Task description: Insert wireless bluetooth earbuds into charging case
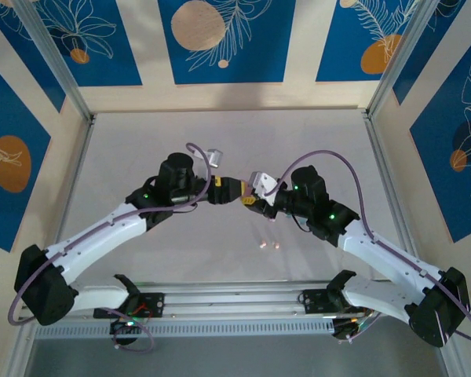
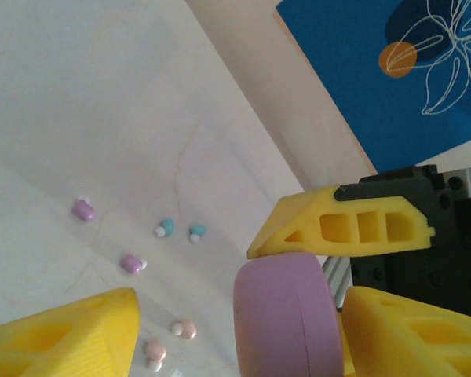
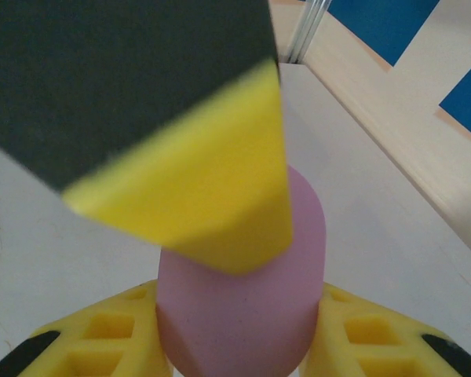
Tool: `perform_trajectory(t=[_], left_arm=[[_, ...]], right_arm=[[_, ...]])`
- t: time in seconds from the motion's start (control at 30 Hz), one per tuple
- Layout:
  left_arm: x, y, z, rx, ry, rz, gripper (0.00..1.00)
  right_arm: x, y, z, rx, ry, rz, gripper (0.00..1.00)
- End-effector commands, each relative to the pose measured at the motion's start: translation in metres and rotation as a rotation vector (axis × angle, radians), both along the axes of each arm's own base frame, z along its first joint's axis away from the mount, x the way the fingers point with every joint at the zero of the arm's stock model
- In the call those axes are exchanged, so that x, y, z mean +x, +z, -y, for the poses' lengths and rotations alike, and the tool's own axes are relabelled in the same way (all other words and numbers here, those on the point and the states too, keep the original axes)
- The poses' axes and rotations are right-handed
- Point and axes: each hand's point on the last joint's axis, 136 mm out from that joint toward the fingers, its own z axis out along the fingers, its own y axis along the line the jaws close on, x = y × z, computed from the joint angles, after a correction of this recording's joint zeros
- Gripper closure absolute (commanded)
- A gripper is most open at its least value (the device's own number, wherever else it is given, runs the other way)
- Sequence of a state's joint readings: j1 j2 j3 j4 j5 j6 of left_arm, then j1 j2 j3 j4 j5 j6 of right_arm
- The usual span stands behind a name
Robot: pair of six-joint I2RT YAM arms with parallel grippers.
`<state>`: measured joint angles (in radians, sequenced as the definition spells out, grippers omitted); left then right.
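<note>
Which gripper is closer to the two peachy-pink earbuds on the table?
Right, narrowly. The right gripper, holding the purple case, hangs just beyond the earbuds; the left gripper meets it from farther left.

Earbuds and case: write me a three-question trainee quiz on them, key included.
1. How many earbuds lie loose on the table?
2. True or false: the right gripper clamps the purplish-pink case between its two fingers.
3. Which colour is missing among the loose earbuds? A) purplish-pink B) light blue C) green

Key: 1) six, in three pairs; 2) true; 3) C, the third pair is peach-pink.
</note>
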<state>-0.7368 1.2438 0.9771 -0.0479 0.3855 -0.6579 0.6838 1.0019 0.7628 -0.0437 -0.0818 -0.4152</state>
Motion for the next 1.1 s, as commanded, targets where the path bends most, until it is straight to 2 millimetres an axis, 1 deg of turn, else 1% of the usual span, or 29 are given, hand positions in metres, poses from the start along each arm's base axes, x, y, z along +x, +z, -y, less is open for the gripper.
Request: perform_trajectory(t=[0.0, 0.07, 0.13, 0.2, 0.27, 0.3, 0.4, 0.43, 0.47, 0.5, 0.53, 0.6, 0.7, 0.77, 0.93, 1.07], left_arm=[[-0.003, 0.018, 0.012, -0.041, -0.034, 0.015, 0.42], [-0.002, 0.018, 0.014, -0.049, -0.035, 0.011, 0.53], [-0.001, 0.019, 0.014, -0.058, -0.019, 0.003, 0.70], [0.002, 0.019, 0.011, -0.069, 0.014, -0.008, 0.84], [0.004, 0.021, 0.008, -0.092, 0.048, -0.024, 0.91], [0.005, 0.024, 0.007, -0.116, 0.062, -0.033, 0.92], [0.005, 0.037, 0.007, -0.223, 0.089, -0.064, 0.95], [0.005, 0.042, 0.007, -0.270, 0.095, -0.076, 0.96], [0.005, 0.047, 0.008, -0.311, 0.093, -0.089, 0.97], [0.004, 0.050, 0.009, -0.340, 0.089, -0.101, 0.97], [0.003, 0.054, 0.011, -0.364, 0.080, -0.114, 0.97], [0.002, 0.058, 0.013, -0.389, 0.071, -0.133, 0.98], [0.001, 0.059, 0.014, -0.395, 0.068, -0.151, 0.98], [0.001, 0.060, 0.014, -0.399, 0.066, -0.155, 0.97], [-0.001, 0.064, 0.016, -0.412, 0.046, -0.161, 0.97], [-0.003, 0.066, 0.016, -0.416, 0.034, -0.164, 0.96]], right_arm=[[-0.001, 0.010, 0.000, 0.038, -0.005, 0.022, 0.75], [0.000, 0.010, 0.000, 0.037, -0.015, 0.025, 0.75], [0.002, 0.009, 0.002, 0.033, -0.028, 0.029, 0.73], [0.002, 0.007, 0.003, 0.027, -0.030, 0.031, 0.70], [0.000, 0.008, 0.005, 0.031, -0.028, 0.037, 0.66], [-0.001, 0.012, 0.006, 0.048, -0.032, 0.045, 0.63], [-0.003, 0.026, 0.013, 0.151, -0.040, 0.075, 0.48], [-0.004, 0.029, 0.016, 0.190, -0.032, 0.077, 0.41], [-0.006, 0.030, 0.019, 0.215, -0.008, 0.070, 0.39], [-0.010, 0.029, 0.021, 0.220, 0.028, 0.065, 0.39], [-0.012, 0.029, 0.022, 0.226, 0.051, 0.062, 0.42], [-0.011, 0.032, 0.024, 0.241, 0.057, 0.062, 0.45], [-0.013, 0.042, 0.024, 0.270, 0.085, 0.084, 0.45], [-0.012, 0.049, 0.023, 0.292, 0.088, 0.102, 0.43], [-0.006, 0.059, 0.019, 0.302, 0.099, 0.113, 0.44], [-0.003, 0.063, 0.014, 0.307, 0.121, 0.110, 0.50]])
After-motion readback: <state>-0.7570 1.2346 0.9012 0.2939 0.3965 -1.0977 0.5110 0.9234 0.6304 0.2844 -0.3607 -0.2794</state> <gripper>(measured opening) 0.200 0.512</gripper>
